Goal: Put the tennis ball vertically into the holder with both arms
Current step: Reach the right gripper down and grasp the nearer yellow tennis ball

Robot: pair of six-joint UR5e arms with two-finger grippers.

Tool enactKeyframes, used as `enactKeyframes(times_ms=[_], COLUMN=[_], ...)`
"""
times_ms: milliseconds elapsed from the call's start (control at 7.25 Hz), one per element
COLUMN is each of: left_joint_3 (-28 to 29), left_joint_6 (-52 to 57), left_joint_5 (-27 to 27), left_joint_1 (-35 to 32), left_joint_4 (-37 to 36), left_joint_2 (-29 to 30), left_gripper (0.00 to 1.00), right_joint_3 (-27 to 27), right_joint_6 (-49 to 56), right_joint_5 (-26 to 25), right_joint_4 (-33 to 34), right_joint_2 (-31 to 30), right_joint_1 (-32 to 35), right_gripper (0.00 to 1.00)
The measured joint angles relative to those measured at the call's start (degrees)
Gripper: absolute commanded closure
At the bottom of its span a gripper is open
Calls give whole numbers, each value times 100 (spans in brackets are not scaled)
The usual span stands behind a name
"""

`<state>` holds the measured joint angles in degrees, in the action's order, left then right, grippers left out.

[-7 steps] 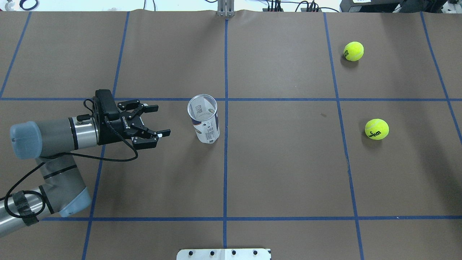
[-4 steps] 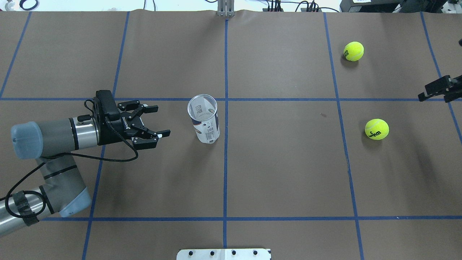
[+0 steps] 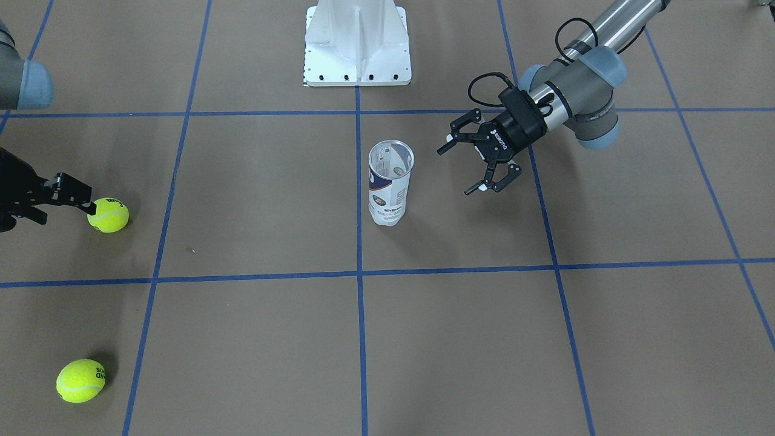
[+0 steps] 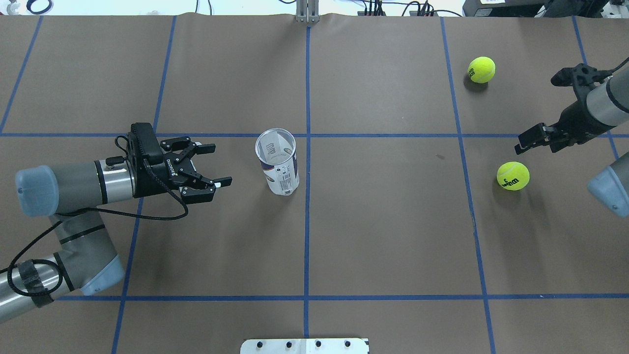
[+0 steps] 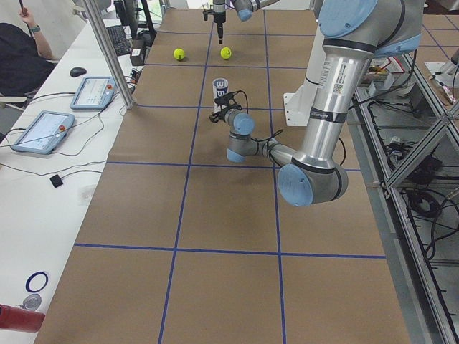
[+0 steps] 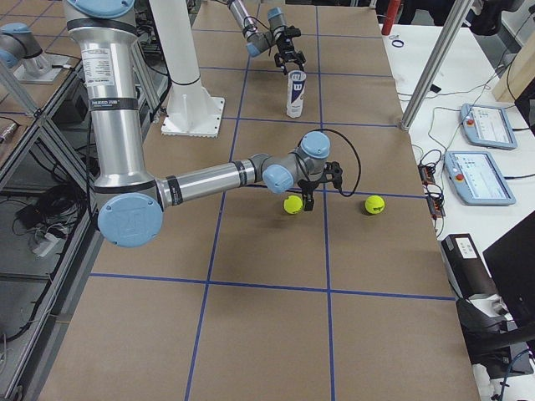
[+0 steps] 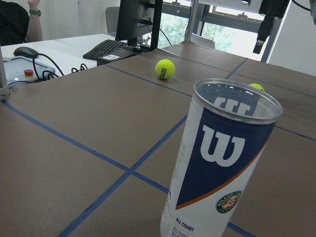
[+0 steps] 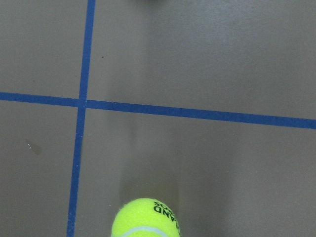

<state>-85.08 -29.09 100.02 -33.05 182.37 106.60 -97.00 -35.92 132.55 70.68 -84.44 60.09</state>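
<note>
Standing closest to the robot, the white base plate (image 4: 304, 345) sits at the near edge of the brown paper-covered worktop (image 4: 388, 236), which blue tape lines (image 4: 307, 221) divide into squares.

Further in, the left arm (image 4: 73, 184) reaches in low from its own side, with a black cable looped along it. Its tool, the left tool (image 4: 220, 164), is turned sideways towards the holder (image 4: 277, 164). The fingers are spread wide and grip nothing. A clear gap separates them from the holder.

The holder stands upright near the middle of the worktop, just on the robot's left of the centre tape line and just on the near side of a cross line. Its metal rim and open mouth face upward. The left wrist view shows the navy-and-white label with the white "W" logo.

Well apart on the robot's right, the nearer tennis ball (image 4: 513, 175) lies on the worktop with black print on its side. The right arm (image 4: 597, 105) comes in from that edge and its tool, the right tool (image 3: 66, 213), points down close by this ball. In the front-facing view its two fingers stand apart with nothing between them, and one fingertip overlaps the ball's edge. Whether it touches the ball cannot be told.

Beyond, the farther tennis ball (image 4: 481, 69) lies alone in the next square. Past the far edge, the left wrist view shows a keyboard (image 7: 109, 49).
</note>
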Motion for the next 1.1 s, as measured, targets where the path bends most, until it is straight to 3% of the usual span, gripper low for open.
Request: enactKeyframes(times_ms=[1103], left_joint_3=[0], left_joint_6=[9], left_joint_5=[0], left_joint_1=[-1], left_joint_4=[22], left_joint_2=[-39], left_gripper=[2], right_joint_3=[253], right_joint_6=[51], right_joint_5=[-451], right_joint_4=[26], right_joint_2=[33], right_joint_1=[-650], right_gripper=[1])
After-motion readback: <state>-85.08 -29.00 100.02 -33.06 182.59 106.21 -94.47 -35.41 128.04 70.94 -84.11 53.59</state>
